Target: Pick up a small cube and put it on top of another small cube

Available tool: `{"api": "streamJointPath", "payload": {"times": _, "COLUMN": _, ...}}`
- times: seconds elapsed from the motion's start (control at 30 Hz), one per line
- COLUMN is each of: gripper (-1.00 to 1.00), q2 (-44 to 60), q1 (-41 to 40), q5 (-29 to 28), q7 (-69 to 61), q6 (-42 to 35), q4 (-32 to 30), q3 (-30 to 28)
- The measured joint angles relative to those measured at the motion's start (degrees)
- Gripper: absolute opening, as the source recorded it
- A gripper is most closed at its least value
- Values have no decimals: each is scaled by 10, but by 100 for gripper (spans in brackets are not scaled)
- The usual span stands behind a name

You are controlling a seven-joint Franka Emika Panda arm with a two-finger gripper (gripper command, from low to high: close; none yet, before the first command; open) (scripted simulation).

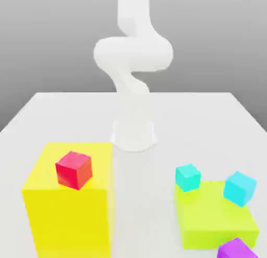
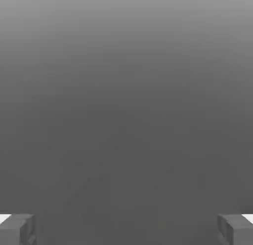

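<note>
Plainly, the claw (image 2: 126, 230) stands wide open, gripping nothing. The small red cube (image 1: 74, 170) sits atop the tall yellow block (image 1: 69, 220) at the exterior view's left, well apart from the claw.

I distinguish: red cube (image 1: 74, 170), atop yellow block (image 1: 68, 220); cyan cube (image 1: 187, 177) and second cyan cube (image 1: 240, 188), at lime slab's (image 1: 214, 212) edges; purple cube (image 1: 237, 249), partly visible.
</note>
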Motion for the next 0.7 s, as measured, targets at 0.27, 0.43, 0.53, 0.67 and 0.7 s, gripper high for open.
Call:
{"api": "streamJointPath", "payload": {"times": 0.27, "gripper": 0, "q2": 169, "q1": 18, "q5": -9, "q7": -3, "q6": 41, "q4": 16, "q3": 35}}
{"api": "streamJointPath", "payload": {"times": 0.43, "gripper": 0, "q2": 273, "q1": 30, "q5": -20, "q7": -1, "q6": 66, "q4": 26, "q3": 57}}
{"api": "streamJointPath", "payload": {"times": 0.53, "gripper": 0, "q2": 336, "q1": 39, "q5": -30, "q7": 3, "q6": 80, "q4": 32, "q3": 69}}
{"api": "streamJointPath", "payload": {"times": 0.67, "gripper": 0, "q2": 419, "q1": 61, "q5": -44, "q7": 9, "q6": 100, "q4": 40, "q3": 81}}
{"api": "streamJointPath", "payload": {"times": 0.7, "gripper": 0, "q2": 440, "q1": 65, "q5": -48, "q7": 10, "q6": 105, "q4": 42, "q3": 82}}
